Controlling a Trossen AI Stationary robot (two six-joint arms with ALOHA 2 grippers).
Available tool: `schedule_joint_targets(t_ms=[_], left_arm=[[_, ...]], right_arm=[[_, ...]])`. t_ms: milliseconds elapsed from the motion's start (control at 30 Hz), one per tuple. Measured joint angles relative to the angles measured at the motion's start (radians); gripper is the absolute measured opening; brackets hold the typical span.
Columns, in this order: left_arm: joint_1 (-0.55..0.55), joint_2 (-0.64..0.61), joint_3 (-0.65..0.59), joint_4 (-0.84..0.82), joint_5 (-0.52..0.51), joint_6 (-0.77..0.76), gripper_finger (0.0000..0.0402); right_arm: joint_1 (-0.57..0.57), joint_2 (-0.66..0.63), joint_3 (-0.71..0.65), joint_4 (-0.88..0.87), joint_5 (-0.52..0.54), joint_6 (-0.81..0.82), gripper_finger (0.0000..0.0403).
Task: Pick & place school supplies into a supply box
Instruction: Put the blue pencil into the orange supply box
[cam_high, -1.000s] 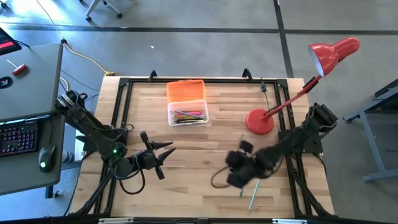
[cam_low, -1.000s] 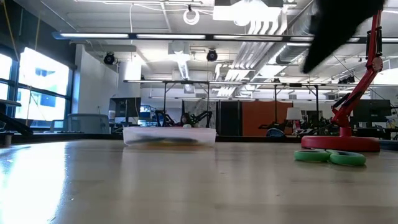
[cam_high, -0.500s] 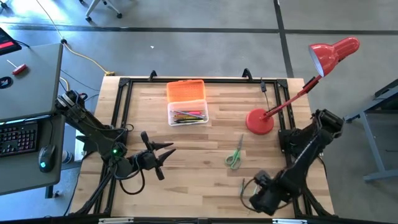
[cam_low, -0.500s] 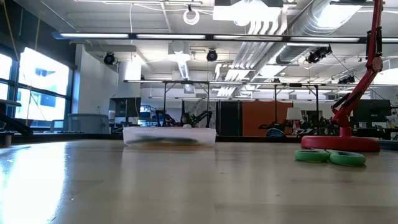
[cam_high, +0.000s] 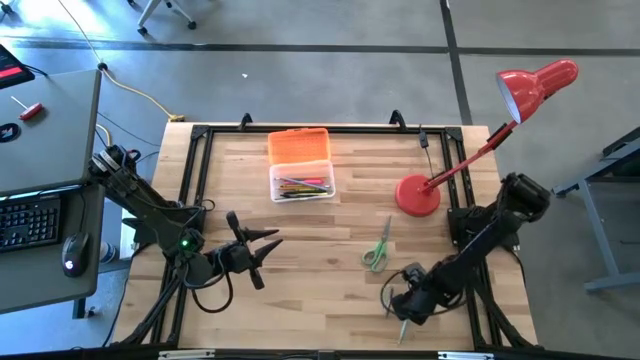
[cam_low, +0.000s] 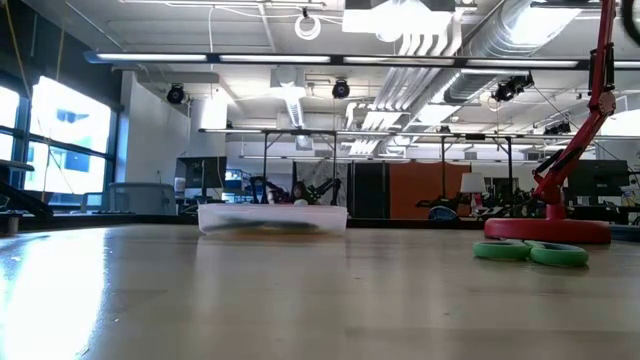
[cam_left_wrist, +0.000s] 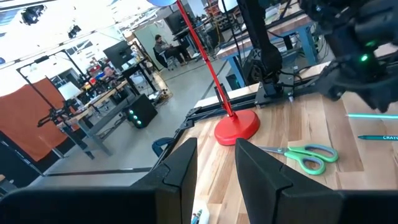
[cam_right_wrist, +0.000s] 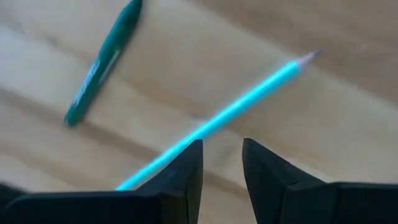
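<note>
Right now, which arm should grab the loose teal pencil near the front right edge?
Right. The right gripper hangs directly over the teal pencil, fingers parted astride it, with a green pen alongside. The left gripper waits open on the table's left, with the scissors between it and the pencil.

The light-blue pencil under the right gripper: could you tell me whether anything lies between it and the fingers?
Nothing visible does. The right gripper hangs open directly over the light-blue pencil on bare wood; the green pen lies apart, off to one side.
</note>
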Motion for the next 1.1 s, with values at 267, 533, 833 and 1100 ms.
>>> schedule_joint_targets(t_ms=[267, 533, 833, 1100], left_arm=[[0.0, 0.0, 0.0, 0.0, 0.0, 0.001, 0.014], [0.0, 0.0, 0.0, 0.0, 0.0, 0.003, 0.014], [0.0, 0.0, 0.0, -0.001, 0.0, 0.003, 0.014], [0.0, 0.0, 0.0, -0.001, 0.0, 0.003, 0.014]], right_arm=[[-0.059, -0.003, -0.046, 0.008, -0.026, -0.06, 0.0091], [-0.098, -0.002, -0.047, -0.034, 0.036, -0.17, 0.0081], [-0.106, -0.002, -0.048, -0.038, 0.06, -0.243, 0.0007], [-0.116, -0.002, -0.047, -0.053, 0.166, -0.296, 0.0003]])
